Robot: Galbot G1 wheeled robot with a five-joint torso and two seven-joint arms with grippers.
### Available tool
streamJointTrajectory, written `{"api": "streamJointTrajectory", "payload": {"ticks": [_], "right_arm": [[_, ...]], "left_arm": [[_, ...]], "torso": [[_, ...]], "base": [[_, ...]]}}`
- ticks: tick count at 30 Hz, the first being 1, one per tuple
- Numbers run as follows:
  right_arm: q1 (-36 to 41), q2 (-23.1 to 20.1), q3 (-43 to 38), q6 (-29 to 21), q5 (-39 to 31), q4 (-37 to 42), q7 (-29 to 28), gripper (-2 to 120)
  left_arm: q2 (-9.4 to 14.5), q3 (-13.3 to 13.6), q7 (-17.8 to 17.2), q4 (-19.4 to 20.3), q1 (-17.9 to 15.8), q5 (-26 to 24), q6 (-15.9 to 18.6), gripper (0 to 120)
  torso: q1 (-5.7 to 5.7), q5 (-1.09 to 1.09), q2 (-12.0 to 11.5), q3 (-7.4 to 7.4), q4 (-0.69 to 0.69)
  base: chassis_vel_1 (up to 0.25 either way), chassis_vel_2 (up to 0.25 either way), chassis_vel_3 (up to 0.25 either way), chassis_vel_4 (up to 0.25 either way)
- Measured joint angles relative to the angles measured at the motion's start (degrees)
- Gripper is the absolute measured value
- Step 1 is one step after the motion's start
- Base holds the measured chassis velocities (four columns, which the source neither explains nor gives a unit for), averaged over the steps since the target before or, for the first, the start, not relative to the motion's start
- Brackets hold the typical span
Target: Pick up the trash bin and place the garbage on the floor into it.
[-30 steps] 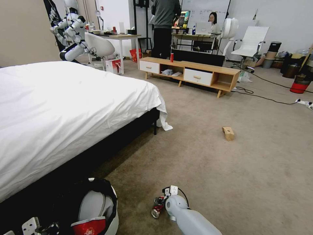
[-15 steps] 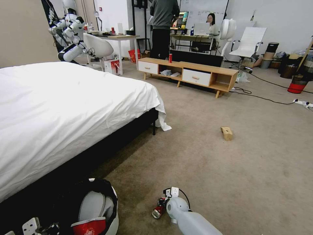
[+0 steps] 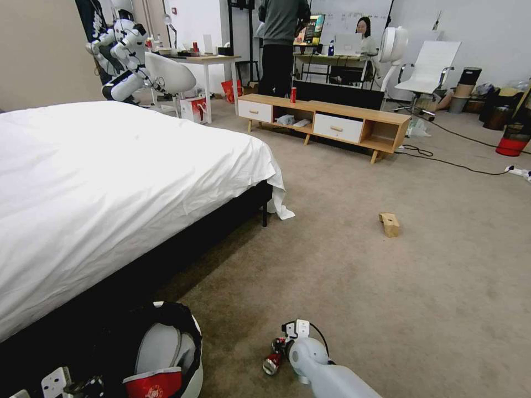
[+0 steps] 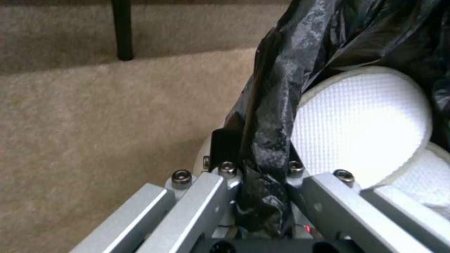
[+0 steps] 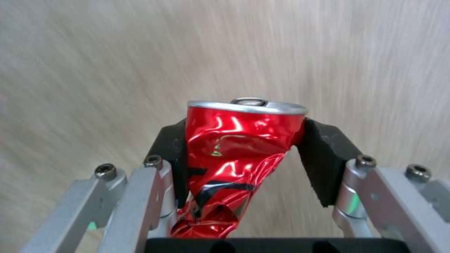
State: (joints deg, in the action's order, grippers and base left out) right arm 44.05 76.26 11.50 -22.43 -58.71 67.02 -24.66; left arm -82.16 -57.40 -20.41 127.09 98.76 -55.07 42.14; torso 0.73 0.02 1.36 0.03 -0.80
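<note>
The trash bin [image 3: 187,354], white with a black bag, hangs low beside the bed. A white lid piece [image 3: 160,345] and a red-white cup [image 3: 152,383] lie inside it. My left gripper [image 3: 77,385] holds it; in the left wrist view that gripper [image 4: 262,168] is shut on the bag-covered rim [image 4: 276,105], next to the white lid [image 4: 361,130]. My right gripper [image 5: 244,140] is shut on a crushed red can [image 5: 234,154], held just above the floor [image 3: 332,287] to the right of the bin. In the head view the can [image 3: 272,362] shows at the tip of the right arm [image 3: 326,376]. A tan cardboard box [image 3: 390,224] lies further out on the carpet.
A white-sheeted bed [image 3: 110,182] with a black frame fills the left. A low wooden TV stand [image 3: 326,124] with an upright red can [image 3: 293,95] stands at the back. Black cables [image 3: 442,161] and a red bucket [image 3: 511,145] are far right. Open carpet lies ahead.
The whole picture has shifted a little, so the camera moved. The right arm with the can sits slightly higher and further right, and the can hangs more upright.
</note>
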Motion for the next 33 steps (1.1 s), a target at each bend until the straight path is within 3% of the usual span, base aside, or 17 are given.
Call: {"api": "streamJointTrajectory", "payload": {"ticks": [4, 5, 7, 11, 14, 18, 25, 28, 33], "right_arm": [[0.15, -4.99, -1.87, 2.17, -1.19, 12.65, -0.24, 47], [0.15, -4.99, -1.87, 2.17, -1.19, 12.65, -0.24, 47], [-0.28, -10.54, -3.05, 3.13, -2.29, 22.09, -0.78, 47], [-1.2, -14.14, -4.14, 3.72, -3.32, 28.35, -1.16, 47], [-4.09, -19.46, -5.84, 4.67, -6.24, 39.06, -1.52, 47], [-6.35, -21.09, -6.0, 5.51, -7.86, 42.86, -1.07, 47], [-15.77, -22.99, 0.43, 12.79, -11.84, 49.4, 7.0, 47], [-23.17, -21.79, 6.72, 16.33, -13.68, 50.87, 10.57, 47], [-31.46, -18.63, 14.47, 17.81, -15.34, 51.4, 11.4, 47]], "left_arm": [[0.39, 0.4, -1.43, 1.43, -0.71, -2.67, 0.0, 2], [0.39, 0.4, -1.43, 1.43, -0.71, -2.67, 0.0, 2], [0.97, 0.77, -1.93, 2.09, -1.21, -3.74, 0.0, 2], [1.4, 0.97, -2.29, 2.54, -1.54, -4.78, 0.0, 2], [2.35, 1.08, -2.59, 3.07, -2.13, -6.12, -0.01, 2], [2.87, 1.27, -2.63, 3.46, -2.13, -6.78, -0.01, 2], [4.65, 2.03, -2.67, 4.38, -1.83, -7.5, -0.01, 2], [5.28, 2.74, -2.67, 4.78, -1.5, -7.52, -0.01, 2], [5.89, 3.04, -2.67, 4.91, -1.32, -7.49, -0.01, 2]], "torso": [[-0.01, 0.0, 0.03, -0.02, 0.01], [-0.01, 0.0, 0.03, -0.02, 0.01], [-0.02, 0.01, 0.03, -0.01, 0.0], [-0.03, -0.02, 0.04, -0.02, -0.01], [-0.04, -0.01, 0.06, -0.03, 0.0], [-0.04, -0.01, 0.06, -0.03, 0.01], [-0.04, -0.02, 0.06, -0.03, 0.02], [-0.04, -0.02, 0.06, -0.03, 0.01], [-0.04, -0.04, 0.07, -0.03, 0.03]], "base": [[0.0, 0.0, 0.0, 0.0], [0.0, 0.0, 0.0, 0.0], [0.0, 0.0, 0.0, 0.0], [0.0, 0.0, 0.0, 0.0], [0.0, 0.0, 0.0, 0.0], [0.0, 0.0, 0.0, 0.0], [0.0, 0.0, 0.0, 0.0], [0.0, 0.0, 0.0, 0.0], [0.0, 0.0, 0.0, 0.0]]}}
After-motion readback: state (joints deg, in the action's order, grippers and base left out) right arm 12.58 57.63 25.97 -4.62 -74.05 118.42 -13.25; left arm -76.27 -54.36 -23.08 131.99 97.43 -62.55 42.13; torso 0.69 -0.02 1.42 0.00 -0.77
